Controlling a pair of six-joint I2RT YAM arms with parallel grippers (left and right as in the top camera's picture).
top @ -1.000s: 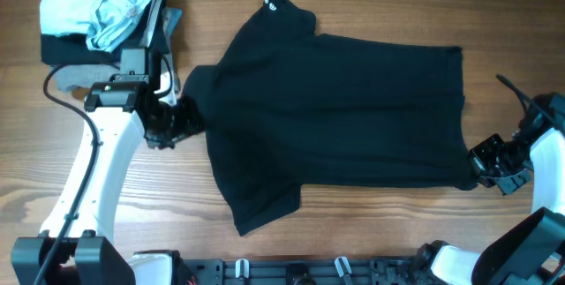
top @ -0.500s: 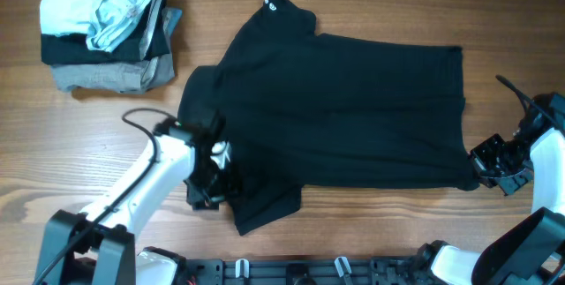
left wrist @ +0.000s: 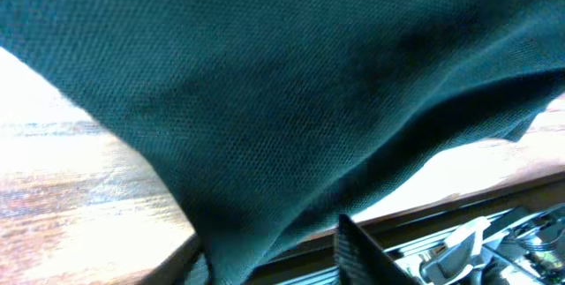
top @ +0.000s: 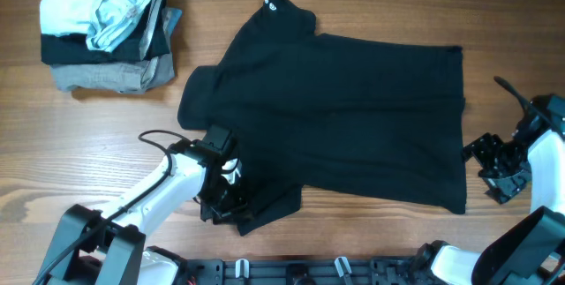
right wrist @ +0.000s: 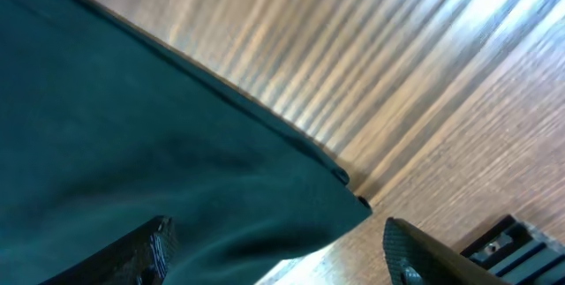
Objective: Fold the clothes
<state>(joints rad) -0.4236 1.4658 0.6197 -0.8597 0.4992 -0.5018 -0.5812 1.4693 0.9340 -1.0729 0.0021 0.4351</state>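
Observation:
A black T-shirt [top: 353,108] lies spread on the wooden table [top: 88,144], collar toward the back left. My left gripper [top: 228,198] is at its near sleeve by the front edge. In the left wrist view the sleeve fabric [left wrist: 265,82] hangs between the fingers of the left gripper [left wrist: 274,263], with a gap beside the right finger [left wrist: 357,250]. My right gripper [top: 484,163] stands open just right of the hem. The right wrist view shows the hem corner [right wrist: 353,198] lying flat between the spread fingers of the right gripper [right wrist: 274,250].
A stack of folded clothes [top: 106,29], light blue on top over black and grey, sits at the back left. A dark rail [top: 309,272] runs along the table's front edge, close in front of the left gripper.
The left arm swung from the collar down to the near sleeve at the front. The right gripper opened and let go of the hem corner, which now lies flat.

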